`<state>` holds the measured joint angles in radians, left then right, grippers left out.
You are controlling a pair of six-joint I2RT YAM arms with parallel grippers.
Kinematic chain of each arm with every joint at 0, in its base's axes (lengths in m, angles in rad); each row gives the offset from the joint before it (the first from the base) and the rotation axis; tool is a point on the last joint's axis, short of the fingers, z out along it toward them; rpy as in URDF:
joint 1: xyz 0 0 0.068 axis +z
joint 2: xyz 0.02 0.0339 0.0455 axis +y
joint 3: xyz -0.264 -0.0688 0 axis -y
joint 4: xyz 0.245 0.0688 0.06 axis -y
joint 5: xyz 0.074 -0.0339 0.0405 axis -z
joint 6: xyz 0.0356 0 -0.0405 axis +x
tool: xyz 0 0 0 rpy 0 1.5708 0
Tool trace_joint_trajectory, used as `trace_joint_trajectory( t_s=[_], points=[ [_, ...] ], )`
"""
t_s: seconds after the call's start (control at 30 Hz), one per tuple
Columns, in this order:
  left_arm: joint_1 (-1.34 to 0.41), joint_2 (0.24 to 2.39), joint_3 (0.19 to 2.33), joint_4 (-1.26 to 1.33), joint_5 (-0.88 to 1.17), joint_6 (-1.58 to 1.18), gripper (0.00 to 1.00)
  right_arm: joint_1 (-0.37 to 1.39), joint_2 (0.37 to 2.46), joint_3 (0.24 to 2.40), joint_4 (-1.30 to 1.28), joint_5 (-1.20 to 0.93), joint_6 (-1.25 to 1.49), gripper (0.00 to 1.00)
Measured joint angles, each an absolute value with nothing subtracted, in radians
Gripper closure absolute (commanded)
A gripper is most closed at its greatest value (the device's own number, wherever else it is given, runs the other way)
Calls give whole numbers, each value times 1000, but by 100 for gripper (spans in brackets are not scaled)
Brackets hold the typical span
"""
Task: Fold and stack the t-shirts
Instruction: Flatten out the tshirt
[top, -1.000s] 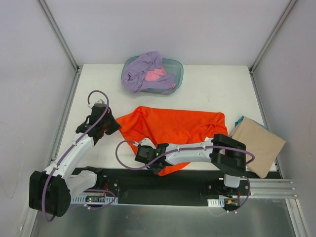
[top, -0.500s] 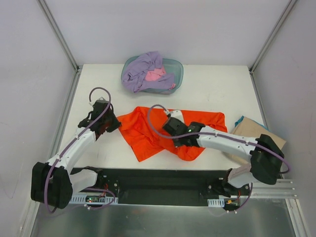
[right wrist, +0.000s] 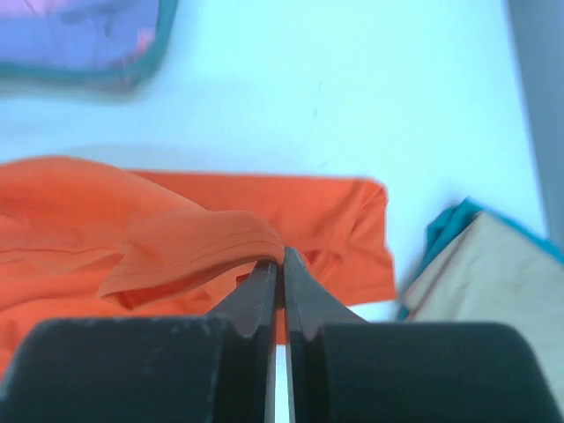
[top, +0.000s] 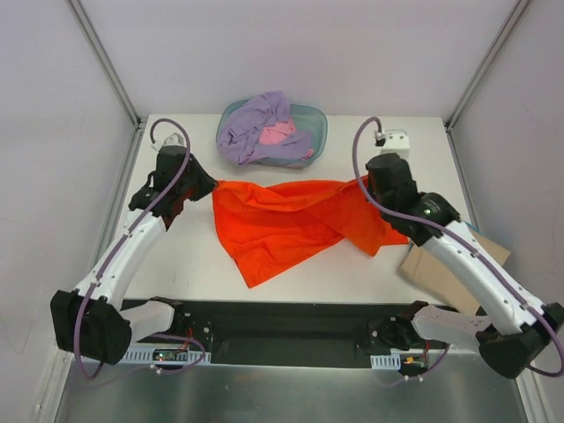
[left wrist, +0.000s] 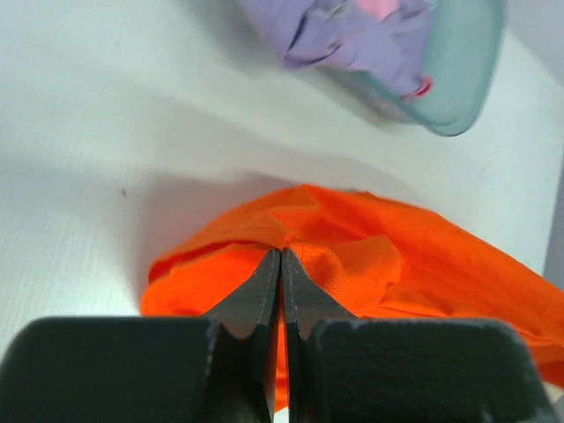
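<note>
1. The left hand [left wrist: 281,251] is clenched on an edge of the orange shirt [top: 278,225], over the left part of the table [top: 181,256].
2. The right hand [right wrist: 282,253] pinches another fold of it, further right.
3. The shirt stretches between them, with one corner trailing toward the near edge.
4. The purple shirt [top: 254,123] and pink shirt [top: 279,134] lie in the tub [top: 317,119] at the far edge.

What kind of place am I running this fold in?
Probably a lab robot cell, not a home: a white table boxed by plain panels, arms bolted to a rail, spare shirts in a tub. The left gripper and right gripper pinch the orange shirt.
</note>
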<state>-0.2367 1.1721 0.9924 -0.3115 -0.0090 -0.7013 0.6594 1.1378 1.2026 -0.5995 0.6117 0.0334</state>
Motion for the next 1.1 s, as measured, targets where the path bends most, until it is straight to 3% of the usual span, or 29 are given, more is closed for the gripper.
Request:
trace_joint_trajectory(
  t_s=[0.27, 0.5, 0.77, 0.93, 1.1],
  points=[
    [-237, 902, 1106, -319, 47, -652, 100, 659, 859, 1367, -624, 614, -150, 99],
    [-237, 670, 1283, -321, 206, -638, 100, 659, 738, 1735, -714, 265, -265, 99],
    [-237, 564, 1500, -312, 333, -637, 100, 659, 751, 2083, -798, -117, -294, 99],
    [-237, 557, 1527, -309, 317, -636, 100, 659, 793, 2109, -801, -141, -319, 98],
    [-237, 642, 1496, -308, 232, -635, 100, 660, 888, 2050, -781, -9, -386, 95]
  ],
)
